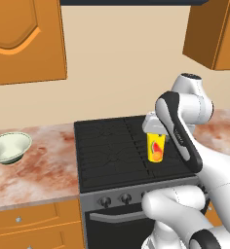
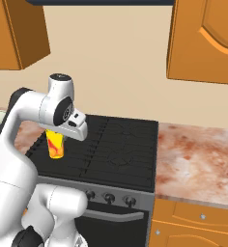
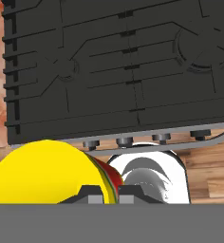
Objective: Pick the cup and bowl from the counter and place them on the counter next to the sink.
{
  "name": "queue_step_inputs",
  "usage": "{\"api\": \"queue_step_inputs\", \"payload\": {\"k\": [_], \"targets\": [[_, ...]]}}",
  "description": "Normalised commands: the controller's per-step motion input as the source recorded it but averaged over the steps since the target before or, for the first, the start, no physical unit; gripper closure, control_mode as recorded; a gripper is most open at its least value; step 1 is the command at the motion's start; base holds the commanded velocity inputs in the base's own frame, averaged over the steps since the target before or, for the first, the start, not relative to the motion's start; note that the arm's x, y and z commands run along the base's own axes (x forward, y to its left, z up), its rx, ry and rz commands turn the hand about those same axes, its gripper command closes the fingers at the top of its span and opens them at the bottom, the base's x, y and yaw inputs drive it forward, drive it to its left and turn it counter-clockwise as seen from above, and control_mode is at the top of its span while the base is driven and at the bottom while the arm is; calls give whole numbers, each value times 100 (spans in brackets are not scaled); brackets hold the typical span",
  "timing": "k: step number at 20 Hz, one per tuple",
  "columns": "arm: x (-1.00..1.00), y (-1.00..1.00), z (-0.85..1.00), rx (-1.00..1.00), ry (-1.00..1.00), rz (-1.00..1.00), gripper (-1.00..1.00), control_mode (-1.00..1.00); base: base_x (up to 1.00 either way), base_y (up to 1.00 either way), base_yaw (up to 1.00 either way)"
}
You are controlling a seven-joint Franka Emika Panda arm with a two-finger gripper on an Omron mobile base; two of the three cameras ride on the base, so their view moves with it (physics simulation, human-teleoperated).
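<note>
Yellow, small and cylindrical, with a red-orange mark on its side, the cup [image 1: 156, 148] is hanging upright directly below the tool [image 1: 155, 132], its rim pinched between the two dark tips, which are sitting pressed nearly together. The cup's base is hovering above the black gas stove [image 1: 126, 148], apart from the grates. In the right base view the same cup [image 2: 55, 143] is showing beneath the white wrist, partly covered by it, with the tool [image 2: 58, 131] at its top edge. In the hand view the cup [image 3: 47, 173] is sitting just left of the tool [image 3: 111, 192], and one dark fingertip [image 3: 90, 193] is touching the rim's edge.

Below and ahead of the tool, the stove top is spreading out with its row of round grey knobs [image 3: 125, 141] along the front edge. Well off to the tool's left, a wide, shallow pale greenish-white bowl [image 1: 9, 147] is resting on the reddish-brown and cream marbled stone counter [image 1: 44, 165], over orange wooden cabinets [image 1: 34, 223]. More of the same counter [image 2: 198, 157] is running to the tool's right, past the stove. Orange wall cupboards [image 2: 205, 38] are hanging above, against the cream wall.
</note>
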Motion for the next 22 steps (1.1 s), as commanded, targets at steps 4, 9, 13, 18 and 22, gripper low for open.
{"api": "queue_step_inputs", "payload": {"k": [4, 9, 13, 18, 22], "targets": [[-1, -26, -30, 0, -2, 20, 100, -100, 0, 0, 0], [0, -17, -37, 0, -2, 18, 100, -100, 0, 0, 0], [-6, -1, -21, -2, 0, 12, 100, -100, 0, 0, 0], [0, 0, 0, 0, 0, 0, 100, -100, 0, 0, 0], [0, 0, 0, 0, 0, 0, 100, -100, 0, 0, 0]]}}
